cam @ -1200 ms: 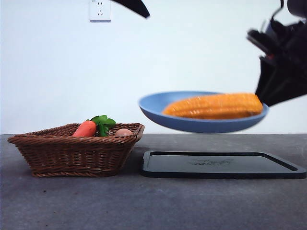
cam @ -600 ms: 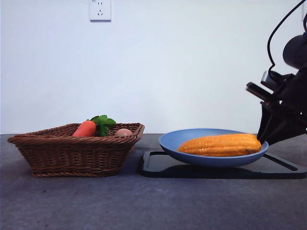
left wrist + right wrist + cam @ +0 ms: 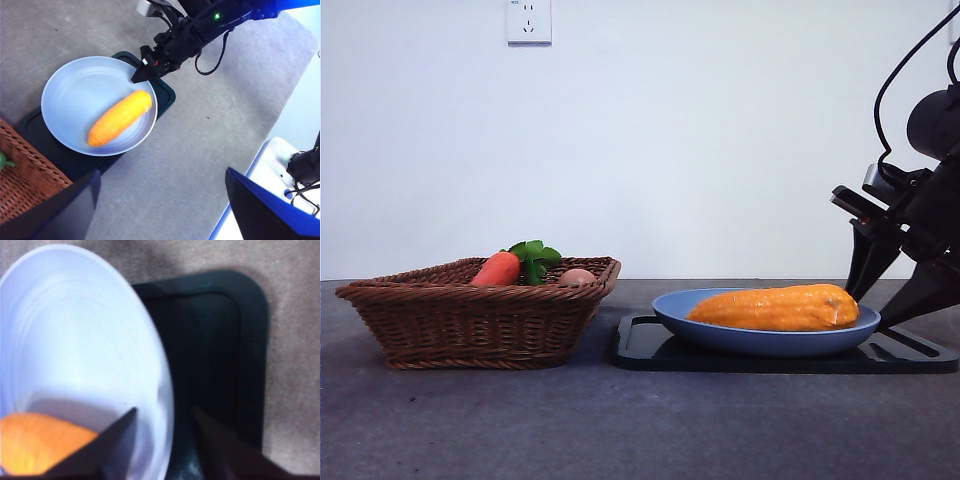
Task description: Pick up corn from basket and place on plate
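The orange-yellow corn lies lengthwise in the light-blue plate, which rests on the black tray. My right gripper is at the plate's right edge, open, its jaws spread either side of the rim. The right wrist view shows one end of the corn in the plate. From high above, the left wrist view looks down on the corn, the plate and a corner of the wicker basket. My left gripper is open and holds nothing.
At the left the basket holds a carrot with green leaves and a small pale round thing. The tray sits right beside the basket. A wall outlet is at the back.
The plate with the corn came down from mid-air onto the black tray. The right gripper's jaws spread apart at the rim. The black arm tip left the top of the front view.
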